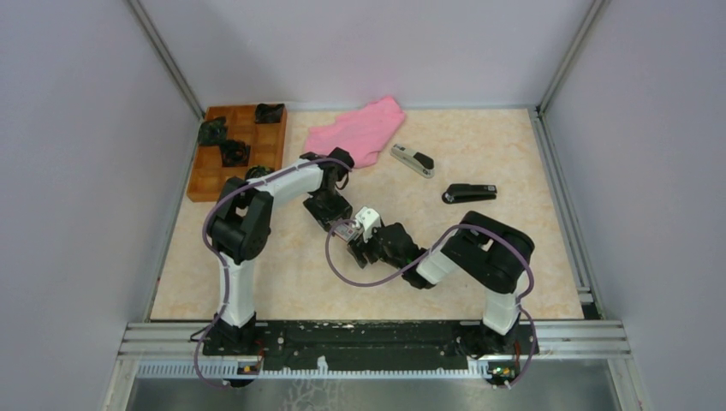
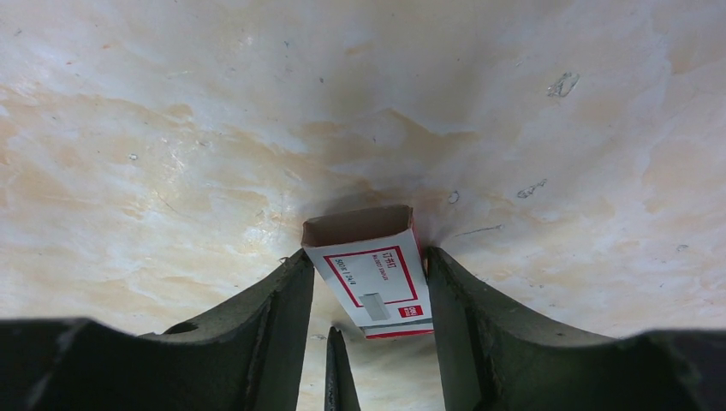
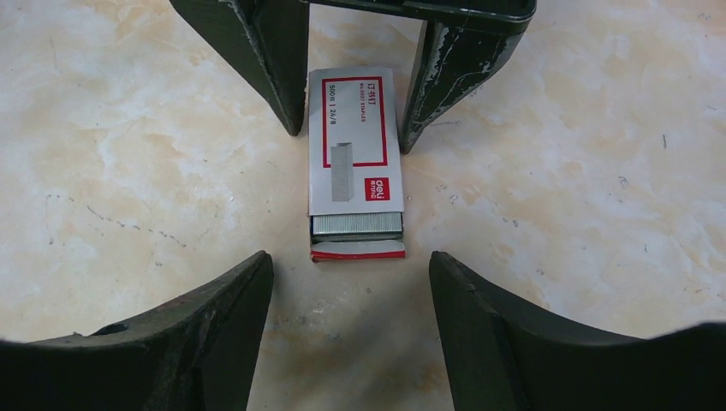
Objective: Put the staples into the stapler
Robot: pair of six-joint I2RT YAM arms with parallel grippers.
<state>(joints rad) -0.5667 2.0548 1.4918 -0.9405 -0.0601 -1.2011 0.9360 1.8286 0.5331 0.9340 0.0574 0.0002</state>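
Left tool (image 2: 368, 253) straddled box (image 2: 370, 276) at lower centre, grip unclear, staples (image 3: 356, 223) protruding, right tool (image 3: 349, 257) open, empty

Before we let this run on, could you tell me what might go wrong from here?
1. The staples poke out of the open end of the staple box; if the left claw squeezes or tilts it, the strip may slide out or break up.
2. The right claw stands wide open at that end; closing there may catch the cardboard flap rather than the staples.
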